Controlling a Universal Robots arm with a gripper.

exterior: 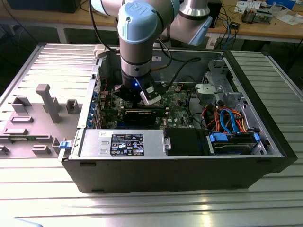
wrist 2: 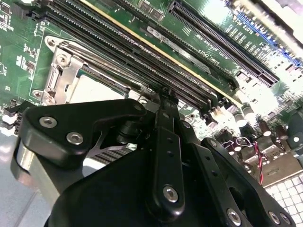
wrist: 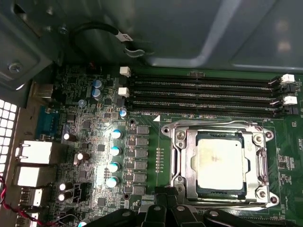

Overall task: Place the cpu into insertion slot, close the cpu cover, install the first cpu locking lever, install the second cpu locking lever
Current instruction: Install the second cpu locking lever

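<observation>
Silver cpu [wrist: 220, 163] seated under cpu cover [wrist: 182, 163]; fingers [wrist 2: 163, 101] poised beside it.

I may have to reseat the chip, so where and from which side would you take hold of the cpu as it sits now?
By two opposite edges, coming straight down from above: the cpu lies flat in the insertion slot with only its metal top exposed. The cpu cover looks to overlap those edges, so it likely has to be raised first.
</observation>
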